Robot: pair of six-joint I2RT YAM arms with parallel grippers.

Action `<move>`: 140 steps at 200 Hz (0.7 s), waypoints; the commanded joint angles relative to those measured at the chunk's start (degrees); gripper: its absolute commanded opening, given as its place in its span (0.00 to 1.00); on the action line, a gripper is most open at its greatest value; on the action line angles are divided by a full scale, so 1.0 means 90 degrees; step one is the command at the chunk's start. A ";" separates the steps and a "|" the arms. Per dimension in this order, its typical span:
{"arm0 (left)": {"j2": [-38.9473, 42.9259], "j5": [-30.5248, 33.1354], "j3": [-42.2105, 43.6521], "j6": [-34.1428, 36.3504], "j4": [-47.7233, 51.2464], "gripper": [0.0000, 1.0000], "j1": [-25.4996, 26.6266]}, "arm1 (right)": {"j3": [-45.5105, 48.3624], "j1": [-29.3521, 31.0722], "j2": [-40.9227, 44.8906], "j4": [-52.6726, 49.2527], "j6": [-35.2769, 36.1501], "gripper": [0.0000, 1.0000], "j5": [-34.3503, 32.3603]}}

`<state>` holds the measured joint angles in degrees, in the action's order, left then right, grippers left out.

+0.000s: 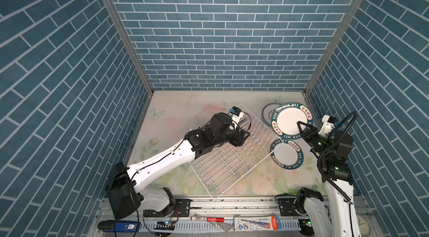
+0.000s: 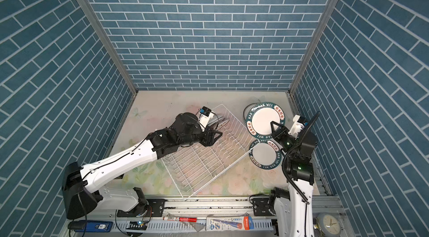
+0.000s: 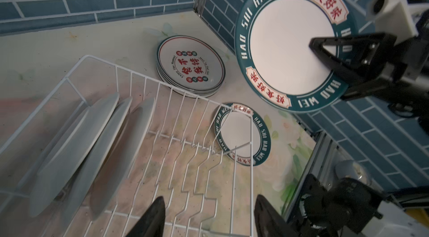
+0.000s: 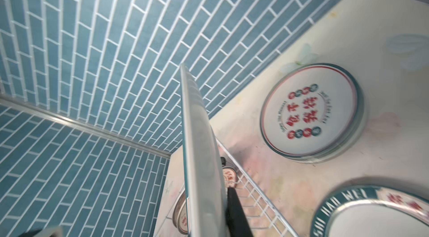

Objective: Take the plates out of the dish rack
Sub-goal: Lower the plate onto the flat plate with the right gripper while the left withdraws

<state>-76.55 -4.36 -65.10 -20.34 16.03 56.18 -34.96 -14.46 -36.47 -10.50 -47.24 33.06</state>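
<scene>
On the flowered table (image 1: pixel 176 112) the dish rack (image 1: pixel 248 171) was placed in the middle, and a few plates (image 3: pixel 97 143) were stood on edge in it. One green-rimmed plate (image 1: pixel 287 119) was held in the air beside the rack, clamped at its rim by the right gripper (image 1: pixel 301 127). The left gripper (image 3: pixel 209 201) was seen above the rack with its jaws apart and nothing between them.

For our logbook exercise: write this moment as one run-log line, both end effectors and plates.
left end effector: open over dish rack | right end effector: shut on green-rimmed plate, raised | unloaded: no, upright plates inside
</scene>
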 commanded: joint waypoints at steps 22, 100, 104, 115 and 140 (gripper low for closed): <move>-0.0319 0.1717 -0.0022 0.0687 0.1185 0.63 0.1143 | -0.0112 -0.0694 -0.0053 -0.1536 0.0595 0.00 -0.0288; -0.1499 0.2278 -0.0730 0.0803 0.1599 0.63 0.1993 | 0.0085 -0.1605 -0.0295 -0.2149 0.1239 0.00 -0.0187; -0.1483 0.2259 -0.0717 0.0795 0.1573 0.63 0.2009 | 0.0105 -0.1640 -0.0319 -0.2145 0.1258 0.00 -0.0148; -0.1425 0.2197 -0.0664 0.0790 0.1500 0.63 0.2044 | 0.0173 -0.1753 -0.0368 -0.2110 0.1295 0.00 -0.0060; -0.1442 0.1907 -0.0613 0.0776 0.1390 0.63 0.2065 | 0.0322 -0.1959 -0.0444 -0.2084 0.1398 0.00 0.0060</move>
<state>-90.32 13.89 -69.95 -13.67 28.69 74.37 -34.30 -30.63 -39.99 -29.10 -38.63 31.51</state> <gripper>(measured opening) 0.631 0.115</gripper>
